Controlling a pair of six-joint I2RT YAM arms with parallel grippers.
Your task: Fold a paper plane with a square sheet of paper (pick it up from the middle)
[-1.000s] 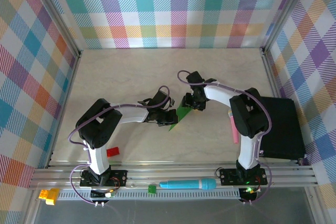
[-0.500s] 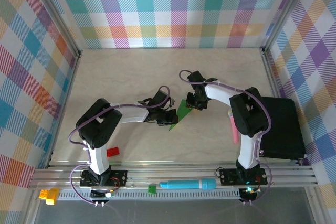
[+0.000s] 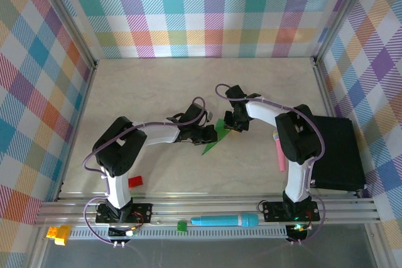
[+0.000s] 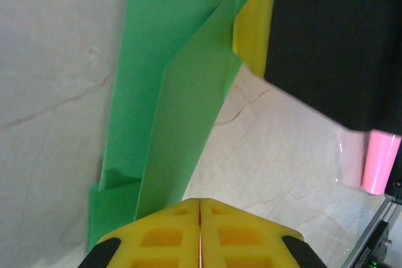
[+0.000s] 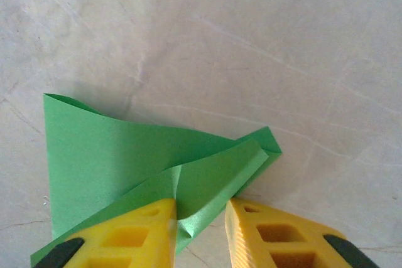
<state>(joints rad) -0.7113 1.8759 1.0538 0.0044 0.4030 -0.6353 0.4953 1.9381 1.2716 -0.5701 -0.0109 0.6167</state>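
Observation:
The green sheet of paper [image 3: 212,145], folded into a narrow pointed shape, lies mid-table between both grippers. My left gripper [image 3: 205,134] is at its left side. In the left wrist view this gripper [image 4: 200,204] is shut, and the paper's [image 4: 176,105] layered flaps run past its left finger, not visibly between the pads. My right gripper [image 3: 230,125] is at the paper's far right end. In the right wrist view its jaws [image 5: 201,204] stand partly closed on a raised folded flap of the paper [image 5: 113,142], which touches both fingers and curls against the left one.
A pink marker [image 3: 280,153] lies by the right arm, next to a black box [image 3: 339,155]. A red block [image 3: 134,182] sits near the left base. On the front rail lie a teal marker [image 3: 225,221] and a small green block [image 3: 181,225].
The right jaws have narrowed onto the paper's flap. The left gripper has shifted slightly farther back. The paper now looks narrower, its tip pointing toward the near left.

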